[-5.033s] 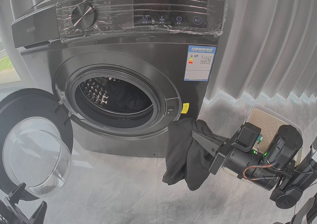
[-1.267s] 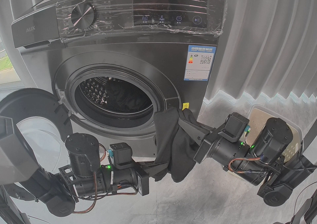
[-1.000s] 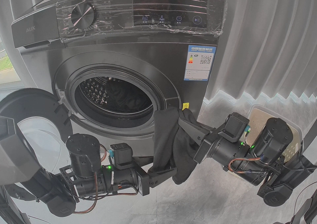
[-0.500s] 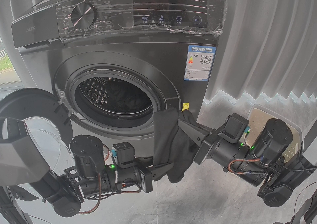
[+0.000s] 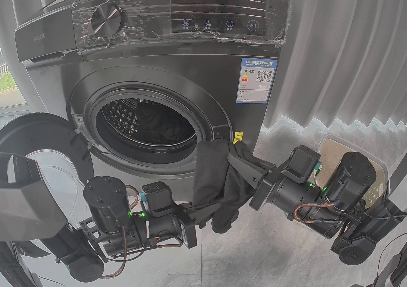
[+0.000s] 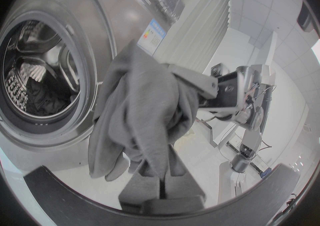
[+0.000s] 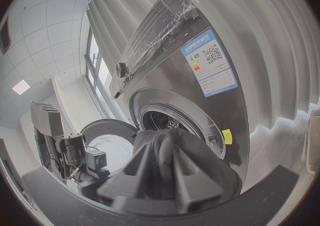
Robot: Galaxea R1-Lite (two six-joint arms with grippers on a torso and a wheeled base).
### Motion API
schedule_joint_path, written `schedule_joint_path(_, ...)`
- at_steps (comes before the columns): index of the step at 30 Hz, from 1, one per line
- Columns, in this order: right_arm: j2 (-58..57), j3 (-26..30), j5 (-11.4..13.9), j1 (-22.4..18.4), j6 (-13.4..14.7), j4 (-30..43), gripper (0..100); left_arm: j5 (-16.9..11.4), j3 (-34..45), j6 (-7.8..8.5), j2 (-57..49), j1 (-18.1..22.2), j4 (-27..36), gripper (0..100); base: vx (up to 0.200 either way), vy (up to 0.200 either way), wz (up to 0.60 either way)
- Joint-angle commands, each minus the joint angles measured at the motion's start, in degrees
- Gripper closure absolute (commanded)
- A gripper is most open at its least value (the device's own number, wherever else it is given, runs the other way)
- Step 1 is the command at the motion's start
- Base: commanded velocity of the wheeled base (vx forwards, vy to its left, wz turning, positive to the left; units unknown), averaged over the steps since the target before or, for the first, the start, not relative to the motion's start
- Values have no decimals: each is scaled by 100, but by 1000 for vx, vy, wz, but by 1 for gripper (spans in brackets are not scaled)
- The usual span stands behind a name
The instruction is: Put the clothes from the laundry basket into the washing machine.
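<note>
Grip: left gripper (image 5: 203,212), right gripper (image 5: 234,160) both clamp dark-grey cloth garment (image 5: 214,182) | gotta lift it over round steel drum mouth (image 5: 202,127) up-left of them

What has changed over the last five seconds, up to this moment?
The right gripper carried the dark garment up and left, closer to the washing machine opening. The left gripper came in from the left and closed on the garment's lower edge, so both now hold it. The washing machine, its open door, the clothes in the drum and the basket stayed put.
</note>
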Motion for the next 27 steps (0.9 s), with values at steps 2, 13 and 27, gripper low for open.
schedule_joint_path(2,6,83,24,4,16,-11,0,-3,269,20,-43,-110,-478,100,0,0,0)
schedule_joint_path(13,-11,267,7,-137,-27,7,0,-12,216,-244,-807,-101,-470,100,0,0,0)
schedule_joint_path(27,-20,680,7,-1227,-291,16,0,797,-83,-226,-887,-110,-470,100,0,0,0)
